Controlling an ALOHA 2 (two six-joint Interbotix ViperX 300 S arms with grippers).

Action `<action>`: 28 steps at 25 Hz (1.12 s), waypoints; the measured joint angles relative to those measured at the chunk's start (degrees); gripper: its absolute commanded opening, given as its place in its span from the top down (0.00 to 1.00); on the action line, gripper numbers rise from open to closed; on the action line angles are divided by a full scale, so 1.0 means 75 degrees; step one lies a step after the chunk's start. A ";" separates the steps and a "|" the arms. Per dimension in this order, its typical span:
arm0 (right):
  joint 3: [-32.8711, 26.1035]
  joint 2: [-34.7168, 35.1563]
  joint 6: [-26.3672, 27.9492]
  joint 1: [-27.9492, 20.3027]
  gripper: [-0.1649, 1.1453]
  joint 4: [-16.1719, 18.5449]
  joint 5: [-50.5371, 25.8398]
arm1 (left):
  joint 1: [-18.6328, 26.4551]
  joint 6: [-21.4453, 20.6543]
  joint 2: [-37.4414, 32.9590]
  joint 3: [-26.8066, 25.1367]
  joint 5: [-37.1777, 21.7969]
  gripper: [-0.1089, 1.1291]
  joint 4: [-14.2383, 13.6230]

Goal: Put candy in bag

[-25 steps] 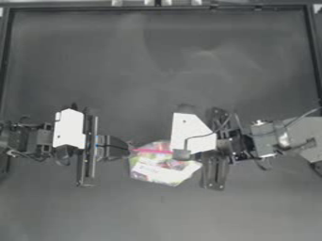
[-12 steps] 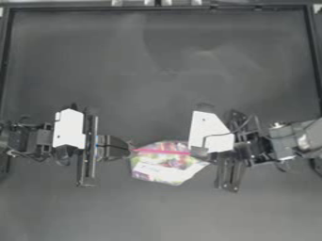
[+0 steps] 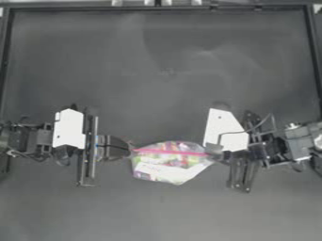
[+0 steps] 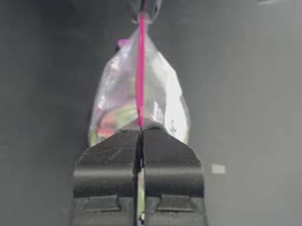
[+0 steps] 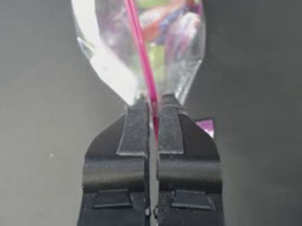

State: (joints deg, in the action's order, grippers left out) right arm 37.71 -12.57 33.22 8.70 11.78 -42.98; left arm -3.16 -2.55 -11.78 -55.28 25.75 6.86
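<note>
Though blurred, candy inside pinched bag.

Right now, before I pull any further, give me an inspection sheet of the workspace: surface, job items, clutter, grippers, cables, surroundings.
Surface: dark table, bare apart from the bag, arms and a loose candy.
Job's things: bag stretched between both grippers, pink zipper strip taut along its top edge; candy in mixed colours visible inside it.
Clutter: one loose purple-wrapped candy on the table by the right gripper.
Grippers: left gripper shut on the bag's zipper end; right gripper shut on the opposite zipper end, purple-wrapped candy beside it.
Cables: thin cable looped over the right arm, clear of the bag.
Surroundings: raised frame around the table edges.
</note>
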 measured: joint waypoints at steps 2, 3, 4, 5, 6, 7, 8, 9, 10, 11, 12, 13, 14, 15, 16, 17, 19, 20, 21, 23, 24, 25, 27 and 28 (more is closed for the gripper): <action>0.0105 -0.0047 0.0094 0.0012 0.84 0.0012 0.0000 | 0.0000 0.0000 0.0000 0.0000 -0.0012 0.86 0.0000; 0.0152 -0.0059 0.0141 0.0023 0.84 0.0000 0.0000 | 0.0000 0.0000 0.0000 0.0000 -0.0012 0.86 -0.0012; 0.0223 -0.0105 0.0199 0.0047 0.84 0.0000 0.0000 | 0.0000 0.0000 0.0000 -0.0012 -0.0012 0.86 0.0000; 0.0281 -0.0141 0.0258 0.0059 0.84 0.0012 0.0000 | 0.0000 0.0000 0.0000 -0.0012 -0.0012 0.86 -0.0012; 0.0328 -0.0187 0.0316 0.0082 0.84 0.0000 0.0000 | 0.0000 0.0000 0.0000 -0.0012 -0.0012 0.86 0.0000; 0.0375 -0.0246 0.0398 0.0094 0.84 0.0012 0.0000 | 0.0000 0.0000 0.0000 -0.0023 -0.0012 0.86 0.0000; 0.0434 -0.0316 0.0480 0.0105 0.84 0.0012 -0.0012 | 0.0000 0.0000 0.0000 -0.0012 -0.0012 0.86 0.0000; 0.0469 -0.0375 0.0539 0.0117 0.84 0.0012 0.0000 | 0.0000 0.0000 0.0000 -0.0012 -0.0012 0.86 -0.0012; 0.0527 -0.0445 0.0609 0.0129 0.84 0.0012 0.0000 | 0.0000 0.0000 0.0000 -0.0012 0.0000 0.86 -0.0012; 0.0563 -0.0492 0.0645 0.0141 0.84 0.0012 0.0000 | 0.0000 0.0000 0.0000 -0.0012 0.0000 0.86 0.0000; 0.0598 -0.0516 0.0668 0.0152 0.84 0.0012 0.0000 | 0.0000 0.0000 0.0000 -0.0012 -0.0012 0.86 -0.0012; 0.0633 -0.0539 0.0668 0.0164 0.84 0.0012 0.0000 | 0.0000 0.0000 0.0000 -0.0012 -0.0012 0.86 0.0000; 0.0656 -0.0562 0.0668 0.0176 0.84 0.0012 0.0000 | 0.0000 0.0000 0.0000 -0.0012 -0.0012 0.86 0.0000; 0.0656 -0.0551 0.0668 0.0176 0.84 0.0012 0.0000 | 0.0000 0.0000 0.0000 -0.0023 -0.0012 0.86 0.0000; 0.0656 -0.0562 0.0680 0.0188 0.84 0.0012 0.0000 | 0.0000 0.0000 0.0000 -0.0023 -0.0012 0.86 0.0000; 0.0680 -0.0562 0.0680 0.0188 0.84 0.0012 0.0000 | 0.0000 0.0000 0.0000 -0.0023 -0.0012 0.86 0.0000; 0.0680 -0.0562 0.0680 0.0188 0.84 0.0012 0.0000 | 0.0000 0.0000 0.0000 -0.0023 -0.0012 0.86 0.0000; 0.0680 -0.0562 0.0680 0.0188 0.84 0.0012 0.0000 | 0.0000 0.0012 0.0000 -0.0035 0.0000 0.86 0.0000; 0.0680 -0.0574 0.0691 0.0199 0.84 0.0012 0.0000 | 0.0000 0.0000 0.0012 -0.0047 -0.0012 0.86 0.0000; 0.0680 -0.0586 0.0691 0.0199 0.84 0.0012 0.0000 | 0.0000 0.0012 0.0012 -0.0047 0.0000 0.86 0.0000; 0.0656 -0.0586 0.0691 0.0199 0.84 0.0012 0.0000 | -0.0012 0.0012 0.0012 -0.0047 0.0012 0.86 0.0000; 0.0633 -0.0574 0.0691 0.0188 0.84 0.0012 -0.0012 | -0.0012 0.0000 0.0012 -0.0047 0.0012 0.86 0.0000; 0.0539 -0.0586 0.0691 0.0199 0.84 0.0059 -0.0012 | 0.0000 0.0000 0.0000 -0.0047 0.0023 0.86 0.0000; 0.0469 -0.0586 0.0691 0.0199 0.84 0.0117 -0.0012 | 0.0000 0.0000 0.0012 -0.0047 0.0023 0.86 0.0000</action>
State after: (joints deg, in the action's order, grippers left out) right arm 41.22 -16.96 38.41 10.20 12.66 -43.07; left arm -3.16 -2.55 -11.69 -55.63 25.93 6.86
